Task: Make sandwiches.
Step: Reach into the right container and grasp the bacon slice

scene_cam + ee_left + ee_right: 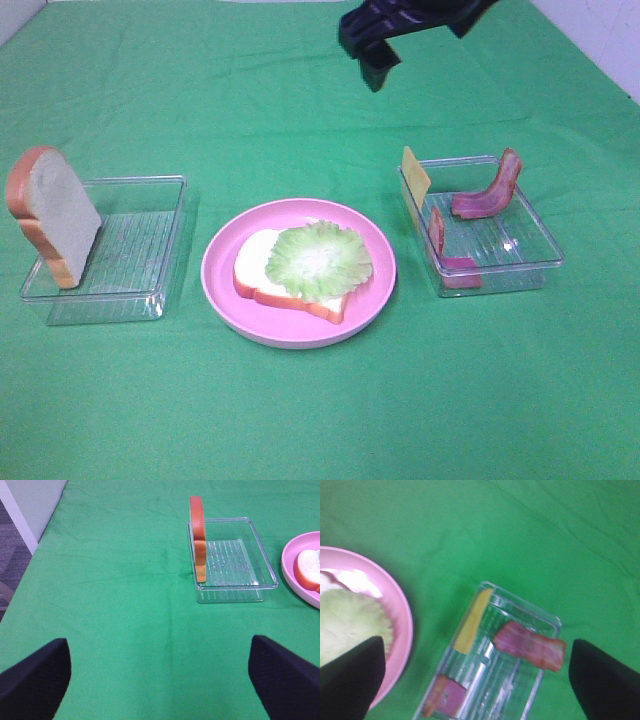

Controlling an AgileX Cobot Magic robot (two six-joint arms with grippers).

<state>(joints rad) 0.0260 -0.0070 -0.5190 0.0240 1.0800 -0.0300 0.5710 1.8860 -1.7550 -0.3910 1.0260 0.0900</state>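
Note:
On the pink plate (225, 275) lies a white bread slice (262, 272) with a pale green lettuce leaf (320, 260) on top. A second bread slice (50, 215) leans upright against the left clear tray (150, 300). The right clear tray (530, 262) holds a yellow cheese square (415, 172) standing on its wall and two bacon strips (490, 190) (442, 250). My right gripper (372, 55) hangs open high above the table, behind the plate, holding nothing. In the left wrist view my left gripper (160, 680) is open over bare cloth, short of the bread tray (260, 582).
A green cloth (320, 410) covers the whole table. In the left wrist view the table's edge (30, 535) and the floor beyond it show past the bread tray's side. The right wrist view looks down on the bacon tray (520, 610) and the plate's rim (402, 615).

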